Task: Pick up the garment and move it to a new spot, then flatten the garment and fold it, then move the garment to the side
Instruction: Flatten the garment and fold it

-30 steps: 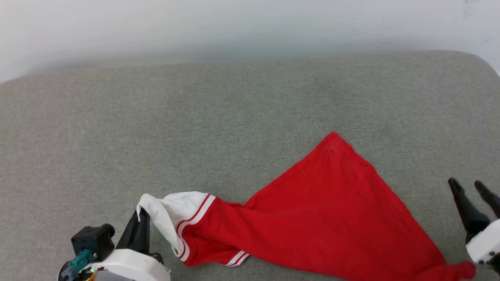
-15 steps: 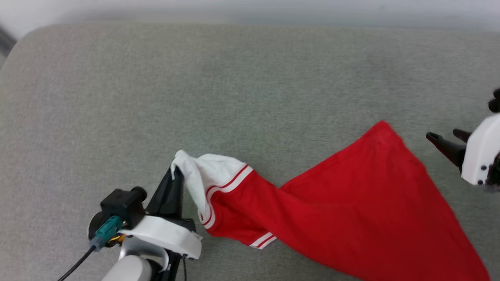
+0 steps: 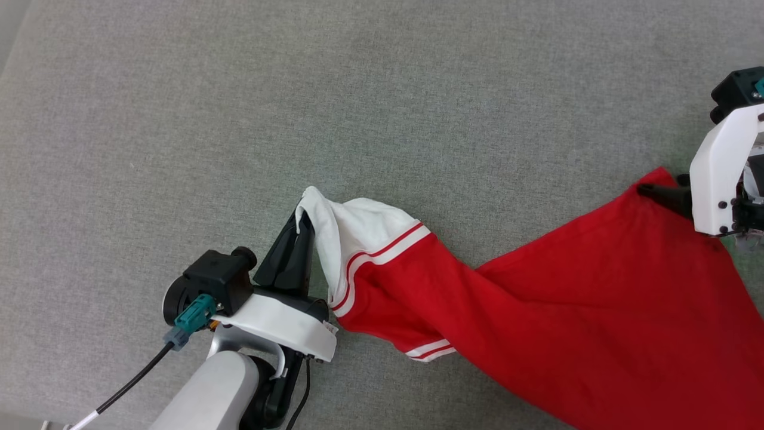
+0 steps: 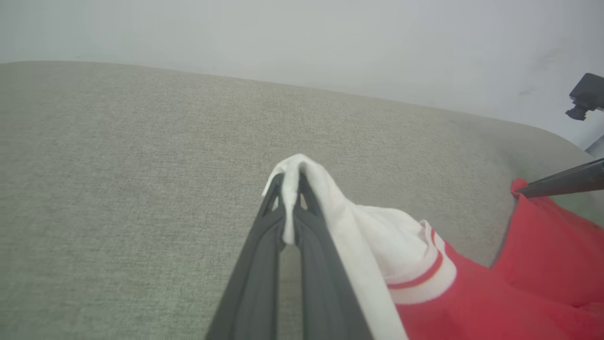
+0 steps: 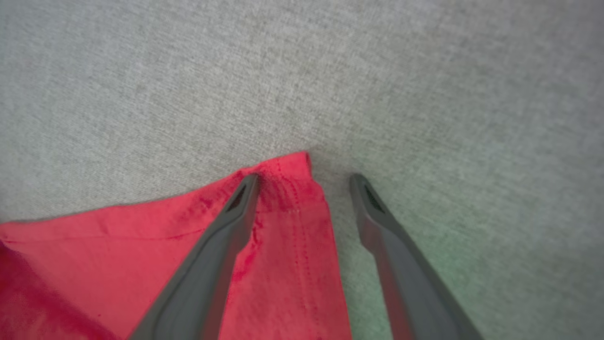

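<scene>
1. Head view: your left hand (image 3: 303, 220) is clenched on the tip of the white sleeve (image 3: 358, 233), lifting it off the grey upholstered surface (image 3: 239, 89). The garment (image 3: 597, 334) trails from there to the right, red cloth twisted at the middle and spreading wide at the near right. Your right hand (image 3: 659, 184) sits at its far right corner.
2. Left wrist view: both fingers (image 4: 264, 245) are pinched tight, with a white fold of the sleeve between the tips and draped over the right one. The red body lies beyond, to the right.
3. Right wrist view: your right hand (image 5: 304, 177) is released, fingers spread wide. One tip rests on the red hem corner (image 5: 288, 189), the other on bare grey fabric just beside it.
</scene>
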Controlling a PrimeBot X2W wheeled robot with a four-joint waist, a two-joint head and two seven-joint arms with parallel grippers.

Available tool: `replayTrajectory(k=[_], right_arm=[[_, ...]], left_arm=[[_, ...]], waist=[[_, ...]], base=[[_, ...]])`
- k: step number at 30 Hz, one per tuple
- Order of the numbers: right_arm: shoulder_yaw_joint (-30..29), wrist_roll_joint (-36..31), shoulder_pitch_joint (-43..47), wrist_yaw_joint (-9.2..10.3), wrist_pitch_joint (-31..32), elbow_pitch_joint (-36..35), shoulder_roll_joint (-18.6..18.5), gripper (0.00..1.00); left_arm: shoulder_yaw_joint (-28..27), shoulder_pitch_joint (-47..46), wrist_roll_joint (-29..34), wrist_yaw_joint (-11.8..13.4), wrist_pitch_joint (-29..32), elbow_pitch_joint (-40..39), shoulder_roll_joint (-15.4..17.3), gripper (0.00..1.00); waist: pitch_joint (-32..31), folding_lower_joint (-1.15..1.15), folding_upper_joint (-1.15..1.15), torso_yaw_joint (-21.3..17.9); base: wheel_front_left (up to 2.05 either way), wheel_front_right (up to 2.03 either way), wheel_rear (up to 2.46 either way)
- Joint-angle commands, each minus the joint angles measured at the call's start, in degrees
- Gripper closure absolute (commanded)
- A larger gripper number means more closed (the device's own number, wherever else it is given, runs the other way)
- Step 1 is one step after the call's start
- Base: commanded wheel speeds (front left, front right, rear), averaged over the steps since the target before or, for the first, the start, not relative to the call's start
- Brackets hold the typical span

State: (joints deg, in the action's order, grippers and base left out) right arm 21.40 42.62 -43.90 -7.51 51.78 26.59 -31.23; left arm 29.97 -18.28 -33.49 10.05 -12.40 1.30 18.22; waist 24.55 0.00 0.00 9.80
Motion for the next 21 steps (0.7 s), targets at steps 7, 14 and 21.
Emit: replayTrajectory(k=[7,14,21], right_arm=[[5.36,2.15,-1.33,0.03,-1.0,3.28,0.2,1.0],[6.07,0.92,-5.48,0.04,-8.25,2.11,-0.64,1.0],[4.81,-1.95,-9.9,0.04,-17.19,3.79,0.52,1.0]], left_arm=[[-0.29,-0.29,-0.36,-0.39,-1.0,1.83,-0.11,1.0],[-1.88,-2.51,0.15,-0.73,-0.11,2.01,2.62,1.0],[-4.54,-12.03,-0.53,-2.86,2.91,4.49,5.76,1.0]], waist=[[-1.45,0.0,0.0,-0.67],[-5.7,0.0,0.0,-3.06],[-10.32,0.0,0.0,-6.66]], base=[[0.0,0.0,0.0],[0.0,0.0,0.0],[0.0,0.0,0.0]])
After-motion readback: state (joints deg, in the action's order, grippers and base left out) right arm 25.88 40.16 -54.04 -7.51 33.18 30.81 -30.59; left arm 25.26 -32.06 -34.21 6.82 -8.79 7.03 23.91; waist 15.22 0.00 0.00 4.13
